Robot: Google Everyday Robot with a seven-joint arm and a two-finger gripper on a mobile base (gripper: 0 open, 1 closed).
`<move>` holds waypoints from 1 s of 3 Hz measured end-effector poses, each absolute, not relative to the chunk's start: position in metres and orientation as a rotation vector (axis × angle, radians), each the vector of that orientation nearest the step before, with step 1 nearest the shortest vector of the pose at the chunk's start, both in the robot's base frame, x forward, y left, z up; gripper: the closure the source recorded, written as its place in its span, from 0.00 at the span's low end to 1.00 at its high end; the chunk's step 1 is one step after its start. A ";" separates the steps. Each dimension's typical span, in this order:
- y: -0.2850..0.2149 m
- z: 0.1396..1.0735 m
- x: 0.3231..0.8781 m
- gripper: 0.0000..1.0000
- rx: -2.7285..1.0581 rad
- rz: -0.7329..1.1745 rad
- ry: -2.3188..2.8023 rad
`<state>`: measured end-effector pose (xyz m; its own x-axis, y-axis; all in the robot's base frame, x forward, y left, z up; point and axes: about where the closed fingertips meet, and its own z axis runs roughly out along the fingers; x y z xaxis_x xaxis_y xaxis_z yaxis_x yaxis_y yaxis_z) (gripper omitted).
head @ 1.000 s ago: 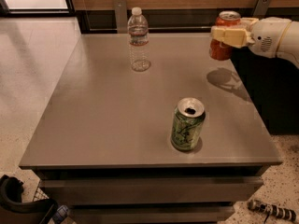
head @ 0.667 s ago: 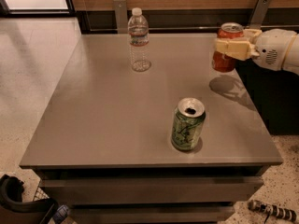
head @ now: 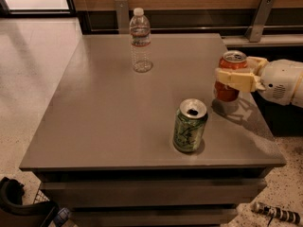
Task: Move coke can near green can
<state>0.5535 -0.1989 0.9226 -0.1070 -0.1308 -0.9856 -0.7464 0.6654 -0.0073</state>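
Observation:
The green can (head: 189,125) stands upright near the front right of the grey table (head: 109,108). The coke can (head: 229,74) is held in my gripper (head: 235,75), which reaches in from the right edge of the view. The cream fingers (head: 235,79) wrap around the can's middle. The coke can hangs a little above the tabletop, behind and to the right of the green can, with its shadow under it.
A clear plastic water bottle (head: 140,40) stands upright at the back middle of the table. A wood wall with metal brackets (head: 258,18) runs behind. The table's right edge is just under my gripper. Dark gear (head: 23,207) sits on the floor at the front left.
My gripper has carried the coke can forward and down, from the table's back right toward the green can. The green can and the bottle have not moved.

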 end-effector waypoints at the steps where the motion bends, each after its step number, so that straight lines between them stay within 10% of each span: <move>1: -0.185 0.904 0.514 1.00 -0.743 0.629 1.635; 3: -0.175 0.874 0.467 1.00 -0.714 0.658 1.619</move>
